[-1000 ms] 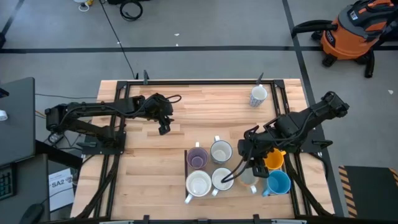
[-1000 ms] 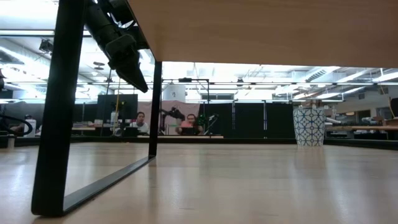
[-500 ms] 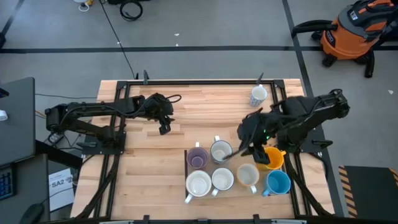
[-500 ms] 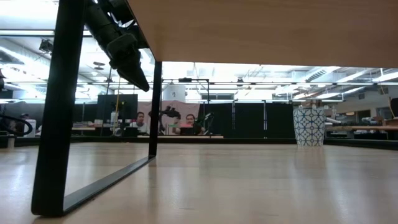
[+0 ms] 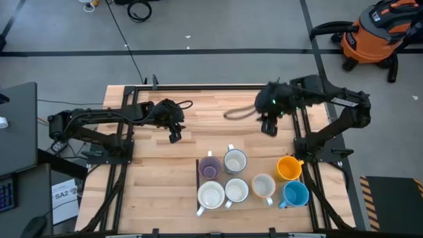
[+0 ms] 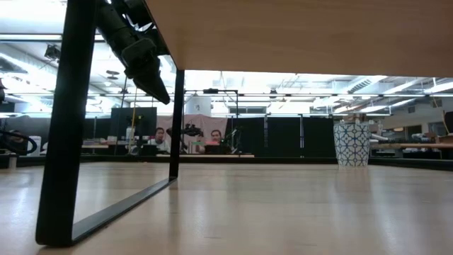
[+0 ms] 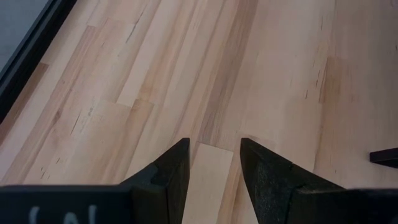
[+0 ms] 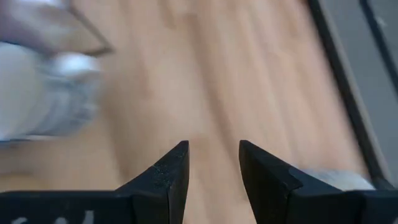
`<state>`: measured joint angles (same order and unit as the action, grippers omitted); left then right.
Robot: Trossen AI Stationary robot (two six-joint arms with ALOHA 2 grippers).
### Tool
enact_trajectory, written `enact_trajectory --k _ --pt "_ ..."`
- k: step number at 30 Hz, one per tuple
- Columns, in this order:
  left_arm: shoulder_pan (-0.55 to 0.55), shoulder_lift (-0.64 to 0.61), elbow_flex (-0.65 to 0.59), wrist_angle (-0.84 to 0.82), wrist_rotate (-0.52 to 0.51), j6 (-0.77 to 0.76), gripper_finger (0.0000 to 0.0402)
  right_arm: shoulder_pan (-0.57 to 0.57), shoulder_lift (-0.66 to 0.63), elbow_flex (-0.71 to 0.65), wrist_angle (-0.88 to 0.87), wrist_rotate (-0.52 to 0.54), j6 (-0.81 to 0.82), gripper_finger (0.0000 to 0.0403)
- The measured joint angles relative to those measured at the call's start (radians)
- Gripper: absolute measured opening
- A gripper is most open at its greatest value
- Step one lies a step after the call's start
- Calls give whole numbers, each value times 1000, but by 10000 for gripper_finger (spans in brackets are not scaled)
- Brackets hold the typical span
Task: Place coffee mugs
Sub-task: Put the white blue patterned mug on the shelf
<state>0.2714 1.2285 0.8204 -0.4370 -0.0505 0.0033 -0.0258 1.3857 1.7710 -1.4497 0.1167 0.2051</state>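
Note:
Seven coffee mugs stand on their bases in a cluster near the table's front right: purple (image 5: 210, 167), grey-white (image 5: 234, 160), two white (image 5: 211, 196) (image 5: 236, 190), cream (image 5: 264, 186), orange (image 5: 289, 168) and blue (image 5: 295, 194). A patterned mug (image 6: 352, 144) stands alone farther off. My right gripper (image 5: 269, 126) (image 8: 211, 149) hangs open above bare wood at the far right, nothing between its fingers. My left gripper (image 5: 174, 135) (image 7: 213, 144) waits open over bare wood at centre left.
A black metal frame (image 5: 198, 86) runs along the table's far edge and sides, and one of its legs (image 6: 71, 120) stands close in the low view. Bare wood lies between the two arms. People sit at desks in the room beyond the table.
My right gripper has swung up and away from the cream mug in the front-right cluster, toward the table's far edge, and has turned as it went. Its fingers stay apart. The mugs and my left arm have kept still.

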Motion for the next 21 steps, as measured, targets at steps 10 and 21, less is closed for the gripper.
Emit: enact_trajectory --k 10,21 --pt "0 0 0 0 0 0 149 -392 -31 -66 -93 100 -108 147" --pt "0 0 0 0 0 2 149 -740 -32 -291 27 -1 -259 147"
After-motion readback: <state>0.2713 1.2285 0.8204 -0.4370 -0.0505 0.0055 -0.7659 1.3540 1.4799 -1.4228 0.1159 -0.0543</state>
